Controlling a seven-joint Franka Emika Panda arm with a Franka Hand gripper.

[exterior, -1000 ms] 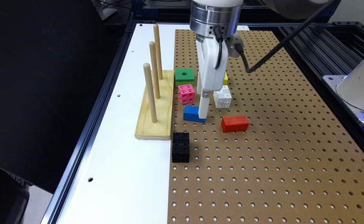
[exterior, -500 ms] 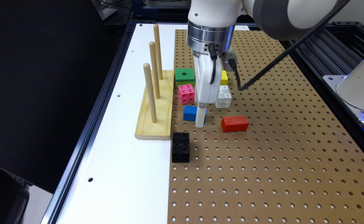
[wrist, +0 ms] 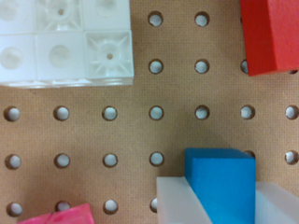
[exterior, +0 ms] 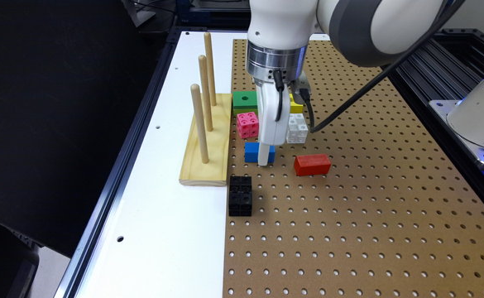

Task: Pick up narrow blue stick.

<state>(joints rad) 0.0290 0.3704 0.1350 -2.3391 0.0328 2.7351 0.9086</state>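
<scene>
Pincer: low at frame centre in the exterior view, fingers closed on the stick, one against each side.
Narrow blue stick: flat on the bench, between the fingers, left of the red block.

Exterior view: the end effector hides the middle of the narrow blue stick and most of the yellow block. Wrist view: the frame edge cuts off the red block, white studded block, and pink die.
</scene>
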